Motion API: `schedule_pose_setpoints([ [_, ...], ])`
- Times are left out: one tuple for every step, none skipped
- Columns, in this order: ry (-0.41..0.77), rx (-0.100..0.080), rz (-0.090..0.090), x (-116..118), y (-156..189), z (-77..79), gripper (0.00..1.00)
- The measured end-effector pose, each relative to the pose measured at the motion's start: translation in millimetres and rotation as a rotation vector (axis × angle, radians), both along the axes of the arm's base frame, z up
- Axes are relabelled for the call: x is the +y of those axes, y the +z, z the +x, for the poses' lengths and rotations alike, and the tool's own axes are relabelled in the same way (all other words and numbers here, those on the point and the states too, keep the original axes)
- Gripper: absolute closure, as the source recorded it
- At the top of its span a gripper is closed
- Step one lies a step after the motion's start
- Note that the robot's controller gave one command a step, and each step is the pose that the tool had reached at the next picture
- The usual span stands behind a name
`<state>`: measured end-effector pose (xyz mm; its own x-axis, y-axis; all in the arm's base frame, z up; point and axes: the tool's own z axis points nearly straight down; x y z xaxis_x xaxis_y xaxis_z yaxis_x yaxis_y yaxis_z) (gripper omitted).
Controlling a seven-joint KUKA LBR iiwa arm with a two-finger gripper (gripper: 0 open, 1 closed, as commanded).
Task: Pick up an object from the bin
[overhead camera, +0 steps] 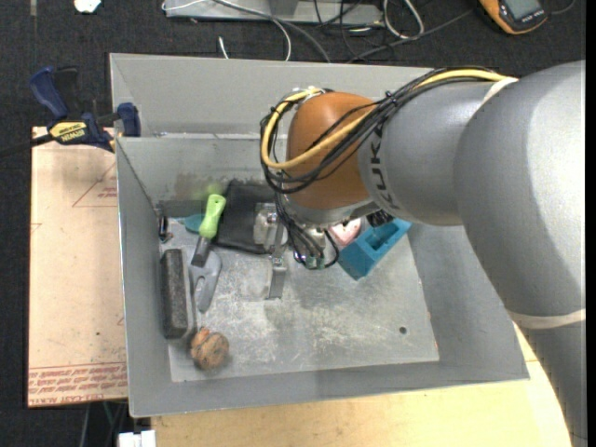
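My gripper (276, 289) hangs below the arm's orange cover, low over the bare bin floor near the middle. Just up and left of it lies a flat black object (240, 218) against the back wall. A green-handled tool (212, 214) rests at that object's left edge, with a grey metal piece (203, 283) below it. To the gripper's right a blue plastic block (376, 246) lies tilted, with a small pink thing (345, 232) beside it, partly hidden by the arm.
Along the left wall lies a long dark grey bar (174, 292). A brown knobbly ball (209, 348) sits in the front left corner. A teal piece (192, 223) shows behind the green handle. The arm covers the bin's back right.
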<state>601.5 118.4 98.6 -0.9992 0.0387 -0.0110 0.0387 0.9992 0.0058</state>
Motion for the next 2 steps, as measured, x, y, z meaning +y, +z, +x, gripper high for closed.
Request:
schedule_pose_setpoints([
  [0.023, 0.001, -0.002, -4, -11, 30.0, 0.00],
  [0.213, 0.000, 0.001, 38, -27, 46.8, 1.00],
])
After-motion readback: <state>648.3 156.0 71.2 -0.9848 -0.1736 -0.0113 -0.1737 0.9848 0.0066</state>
